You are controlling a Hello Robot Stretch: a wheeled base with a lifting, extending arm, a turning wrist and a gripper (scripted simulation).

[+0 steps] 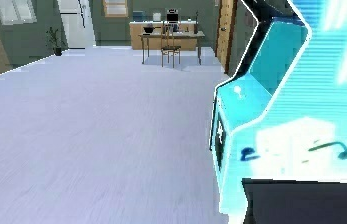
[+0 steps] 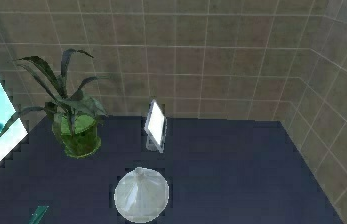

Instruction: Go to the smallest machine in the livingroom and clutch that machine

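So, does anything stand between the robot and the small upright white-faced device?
Likely yes. In the arm side view a clear domed thing sits on the dark surface below the device, nearer the robot and a little to the picture's left. The potted plant stands apart, farther left.

Can't make out any definite robot bodywork, so no colours, cables or markings to log. One candidate: dark flat slab (image 1: 303, 203) just below the cyan arcade cabinet (image 1: 281, 110). It's plain and unmarked, with a straight top edge. Can't tell if it's robot or furniture.
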